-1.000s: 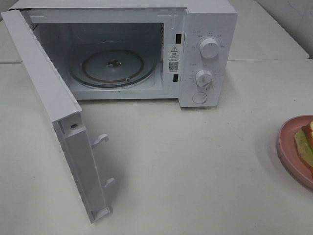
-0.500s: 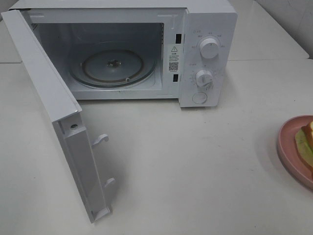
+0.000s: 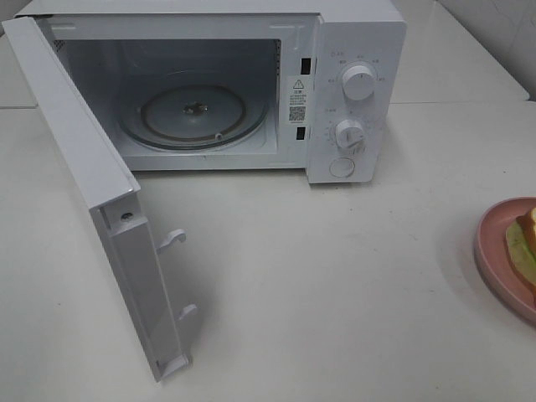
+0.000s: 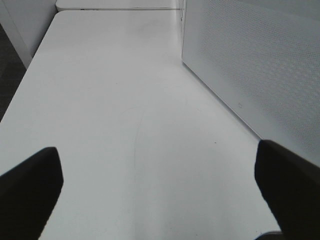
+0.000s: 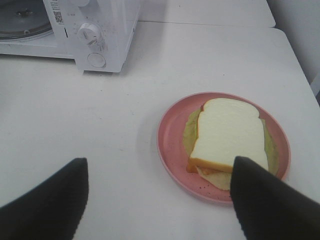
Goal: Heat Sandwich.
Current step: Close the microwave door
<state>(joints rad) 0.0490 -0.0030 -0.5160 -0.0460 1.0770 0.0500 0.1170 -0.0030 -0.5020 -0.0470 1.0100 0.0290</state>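
Observation:
The sandwich (image 5: 230,132), pale bread over a green layer with an orange edge, lies on a round pink plate (image 5: 170,145). In the exterior high view the plate (image 3: 494,251) and sandwich (image 3: 523,247) are cut off by the right edge. My right gripper (image 5: 160,167) hovers open over the table just short of the plate, holding nothing. My left gripper (image 4: 157,152) is open over bare table beside the microwave door (image 4: 250,60). Neither gripper shows in the exterior high view.
The white microwave (image 3: 356,84) stands at the back with its door (image 3: 84,167) swung wide open towards the front left. Its glass turntable (image 3: 194,113) is bare. Two knobs and a button sit on its right panel. White table lies between microwave and plate.

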